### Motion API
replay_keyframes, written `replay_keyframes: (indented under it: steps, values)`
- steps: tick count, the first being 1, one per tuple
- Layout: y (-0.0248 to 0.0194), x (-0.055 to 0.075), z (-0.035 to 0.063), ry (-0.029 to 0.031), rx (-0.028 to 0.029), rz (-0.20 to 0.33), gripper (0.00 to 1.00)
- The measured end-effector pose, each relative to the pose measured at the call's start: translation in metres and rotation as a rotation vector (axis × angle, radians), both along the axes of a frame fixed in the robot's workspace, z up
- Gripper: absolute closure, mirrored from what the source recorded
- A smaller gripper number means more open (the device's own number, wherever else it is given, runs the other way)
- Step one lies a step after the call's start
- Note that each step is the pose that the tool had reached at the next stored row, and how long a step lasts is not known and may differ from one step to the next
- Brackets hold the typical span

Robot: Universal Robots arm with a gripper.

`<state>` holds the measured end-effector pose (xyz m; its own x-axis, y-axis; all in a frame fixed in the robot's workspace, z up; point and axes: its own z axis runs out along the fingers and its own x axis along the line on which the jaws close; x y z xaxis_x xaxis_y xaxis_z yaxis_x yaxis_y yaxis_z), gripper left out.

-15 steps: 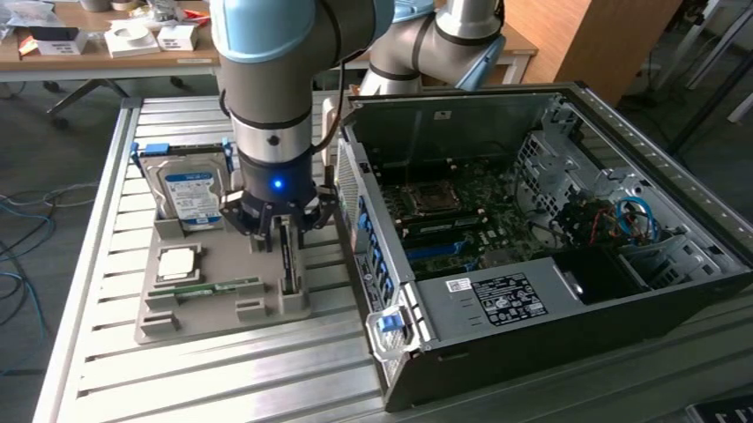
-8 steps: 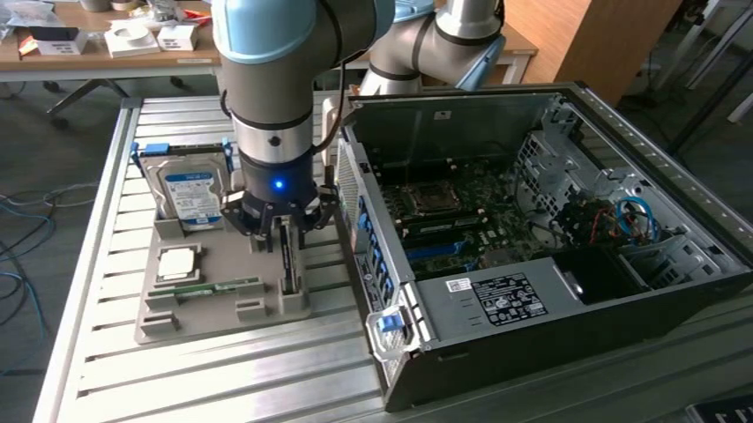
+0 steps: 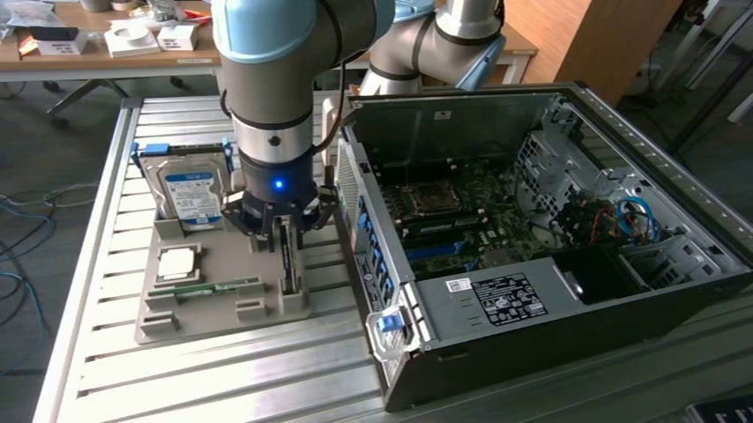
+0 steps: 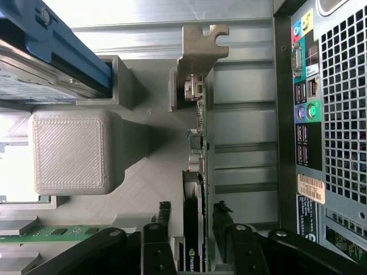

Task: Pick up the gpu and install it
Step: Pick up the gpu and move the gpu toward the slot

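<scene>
Gpu (image 3: 287, 264): stands on edge in a slot along the grey parts tray's (image 3: 176, 328) edge nearest the computer case (image 3: 530, 295), with its metal bracket (image 4: 200, 48) at the hard drive's (image 3: 192, 196) end. Gripper (image 3: 286, 234): straddles the card, fingers (image 4: 163, 216) spread on either side, unclamped.

The gripper (image 4: 192, 211) is straddling the gpu (image 4: 199, 137), fingers spread either side, as the card is standing on edge in a gray holder (image 4: 69, 149) beside the computer case (image 4: 344, 114).
</scene>
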<state>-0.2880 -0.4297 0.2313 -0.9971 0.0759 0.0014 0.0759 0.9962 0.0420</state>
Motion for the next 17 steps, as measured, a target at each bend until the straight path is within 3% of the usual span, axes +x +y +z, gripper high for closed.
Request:
replay_keyframes:
  steps: [2,3,17]
  values:
    - [0.0000,0.0000,0.0000,0.0000,0.0000,0.000,0.54]
    - [0.0000,0.0000,0.0000,0.0000,0.0000,0.000,0.61]
    - [-0.0002,0.0006,0.0000,0.0000,0.0000,0.000,0.63]
